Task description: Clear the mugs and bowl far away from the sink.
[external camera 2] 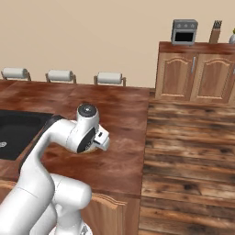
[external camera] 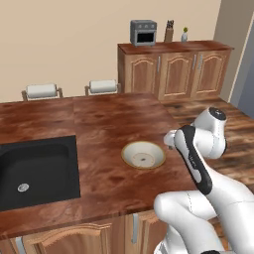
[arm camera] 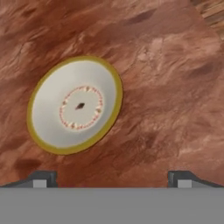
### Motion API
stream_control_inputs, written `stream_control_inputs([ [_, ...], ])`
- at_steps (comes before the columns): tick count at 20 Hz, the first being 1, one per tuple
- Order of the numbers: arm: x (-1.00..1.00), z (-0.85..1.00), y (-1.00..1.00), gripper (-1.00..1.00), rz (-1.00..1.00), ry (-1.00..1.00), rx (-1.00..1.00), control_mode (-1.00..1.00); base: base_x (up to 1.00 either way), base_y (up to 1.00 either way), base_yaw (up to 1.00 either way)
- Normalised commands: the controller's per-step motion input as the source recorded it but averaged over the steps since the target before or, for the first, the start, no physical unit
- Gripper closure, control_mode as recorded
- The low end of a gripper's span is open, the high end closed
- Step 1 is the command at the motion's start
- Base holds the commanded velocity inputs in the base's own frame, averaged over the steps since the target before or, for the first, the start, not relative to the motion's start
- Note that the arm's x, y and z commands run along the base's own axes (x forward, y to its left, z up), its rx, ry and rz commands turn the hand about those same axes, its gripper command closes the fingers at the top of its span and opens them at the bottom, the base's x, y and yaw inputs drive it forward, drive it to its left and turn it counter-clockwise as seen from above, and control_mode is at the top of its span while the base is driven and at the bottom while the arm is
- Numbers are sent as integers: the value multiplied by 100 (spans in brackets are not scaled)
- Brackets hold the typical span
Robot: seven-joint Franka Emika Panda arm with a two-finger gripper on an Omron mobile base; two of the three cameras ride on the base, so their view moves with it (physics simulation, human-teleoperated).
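Observation:
The bowl [external camera: 143,154] sits upright on the wooden counter, cream inside with a tan rim and a dark spot at its centre. It lies well to the right of the black sink [external camera: 34,171]. In the hand view the bowl [arm camera: 74,105] is up and to the left of my gripper [arm camera: 113,180], which is open and empty, fingertips [arm camera: 43,178] wide apart above bare counter. From the right base view the hand [external camera 2: 101,137] hovers over the bowl and hides most of it. The mugs are out of view.
The counter's right edge [external camera: 176,124] drops to a plank floor [external camera 2: 188,147]. Stools [external camera: 103,86] stand along the far side. A wooden cabinet [external camera: 173,69] at the back carries a grey toaster oven [external camera: 143,32] and a knife block [external camera: 169,31].

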Motion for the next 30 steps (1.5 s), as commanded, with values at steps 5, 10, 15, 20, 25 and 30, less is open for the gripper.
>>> stream_control_inputs([
  [5, 25, -22, 0, -100, -5, 1, 1, -100, 0, 0, 0],
  [10, 13, -23, 0, -100, 0, 6, 7, -100, 0, 0, 0],
  [15, 16, -12, 0, -100, 0, 6, 7, -100, 0, 0, 0],
  [20, 21, -9, 0, -100, 0, 2, 6, -100, 0, 0, 0],
  [25, 14, -21, 0, -100, 0, 0, 2, -100, 0, 0, 0],
  [30, 12, -25, 0, -100, 0, 0, 0, -100, 0, 0, 0],
])
